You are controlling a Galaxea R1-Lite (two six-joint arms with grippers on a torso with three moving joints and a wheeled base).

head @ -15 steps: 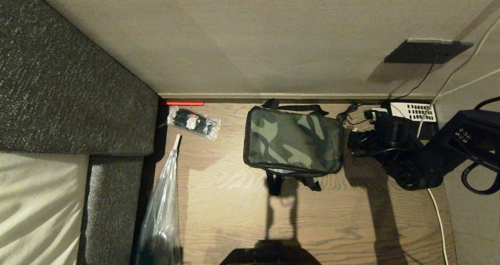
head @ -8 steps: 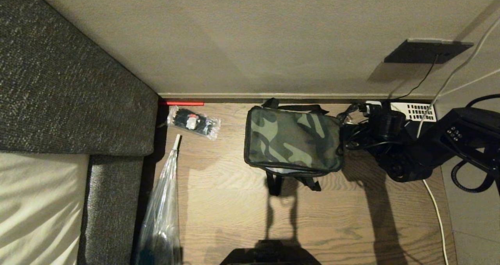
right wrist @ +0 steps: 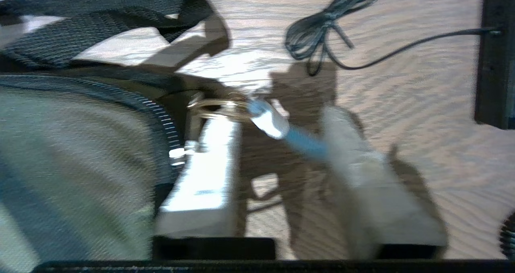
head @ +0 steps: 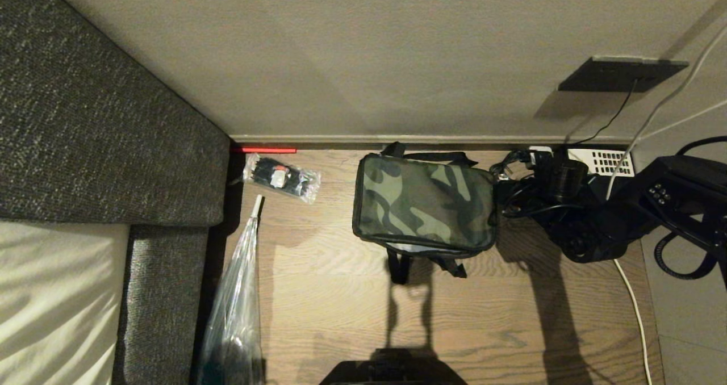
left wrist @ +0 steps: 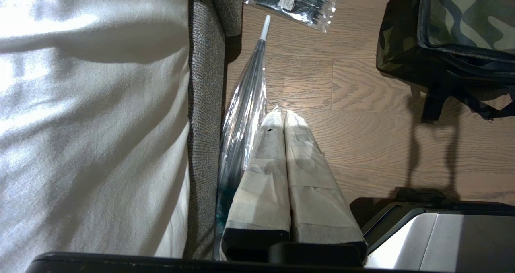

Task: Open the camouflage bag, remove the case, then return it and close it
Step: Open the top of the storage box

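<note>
We see the bag (head: 425,203) zipped shut on the floor below the wall, no case in view, so opening looks barely begun: our right gripper (right wrist: 281,144), fingers apart, straddles the zipper pull (right wrist: 267,122) at the bag's right corner, holding nothing.

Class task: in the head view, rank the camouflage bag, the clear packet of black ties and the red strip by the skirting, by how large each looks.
1. camouflage bag, clearly the largest.
2. clear packet, much smaller than the bag.
3. red strip, about as long as the packet but far thinner, so it looks smallest.
</note>
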